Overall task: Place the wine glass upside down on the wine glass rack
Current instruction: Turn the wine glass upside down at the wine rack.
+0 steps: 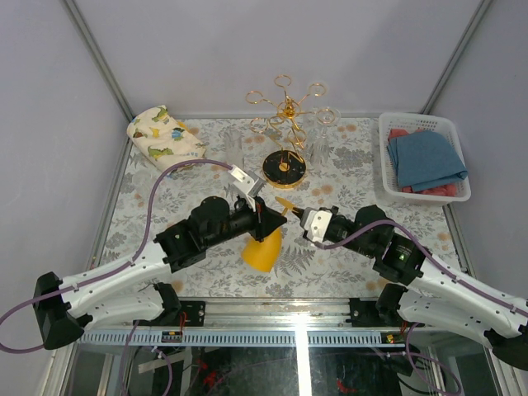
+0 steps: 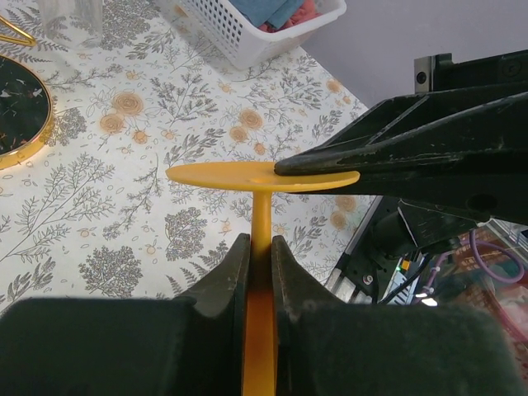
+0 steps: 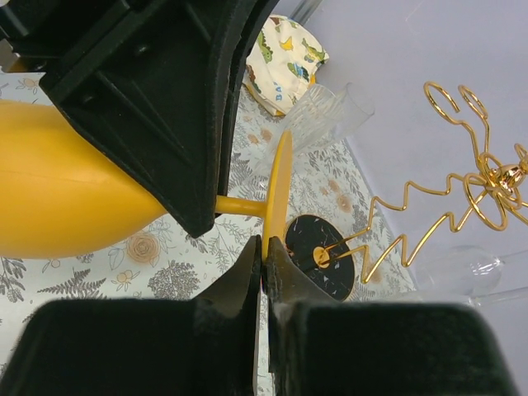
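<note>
Counting one yellow plastic wine glass (image 1: 262, 247), left gripper (image 2: 258, 249) clamping stem, right gripper (image 3: 264, 247) pinching foot; one gold wire rack (image 1: 285, 111) at 12 o'clock, one white basket (image 1: 384, 161) at 2.

Bright, even light; soft shadows

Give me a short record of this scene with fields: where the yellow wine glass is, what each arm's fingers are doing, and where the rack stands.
wine glass: yellow, held between both arms above the table, bowl toward the near edge
left gripper: fingers shut on the stem
right gripper: fingers pinch the rim of the foot
wine glass rack: upright at the far side, untouched
task state: glass not yet on the rack
</note>
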{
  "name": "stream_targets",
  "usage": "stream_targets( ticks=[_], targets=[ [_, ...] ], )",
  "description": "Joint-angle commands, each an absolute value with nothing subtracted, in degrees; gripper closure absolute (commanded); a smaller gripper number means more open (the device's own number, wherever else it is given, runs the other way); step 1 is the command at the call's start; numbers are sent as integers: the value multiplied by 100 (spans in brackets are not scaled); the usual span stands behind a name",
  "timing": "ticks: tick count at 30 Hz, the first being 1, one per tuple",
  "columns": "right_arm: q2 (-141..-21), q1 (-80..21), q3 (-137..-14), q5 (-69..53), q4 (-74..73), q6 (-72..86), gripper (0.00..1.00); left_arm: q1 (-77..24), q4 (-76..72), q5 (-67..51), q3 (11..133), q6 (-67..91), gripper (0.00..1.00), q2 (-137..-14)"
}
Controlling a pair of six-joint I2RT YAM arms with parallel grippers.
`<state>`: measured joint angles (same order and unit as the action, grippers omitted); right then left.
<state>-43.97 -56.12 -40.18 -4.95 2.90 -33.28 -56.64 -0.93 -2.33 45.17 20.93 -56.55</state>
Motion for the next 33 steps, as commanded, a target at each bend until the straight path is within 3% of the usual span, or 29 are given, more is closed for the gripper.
stream_targets(
  ticks=[1, 6, 10, 22, 33],
  targets=[
    [-4244, -5628, -4186, -323, 595, -2939, 98, -5692, -500, -101, 4433, 2001, 100, -5623],
    [-4081, -5628, -4173, -145, 336, -2793, 72, -5696, -519, 97, 4398, 1891, 100, -5592],
    [-3760, -5632, -4053, 65, 12, -2607, 62, -5675, -603, 352, 4403, 1756, 100, -5602],
    [-2604, -5628, -3546, 675, -839, -1732, 58, -5353, -1241, 148, 5023, 1175, 100, -6617],
    [-2055, -5633, -3139, 921, -1042, -1603, 57, -5366, 487, 1617, 6795, 2154, 100, -7782]
  ],
)
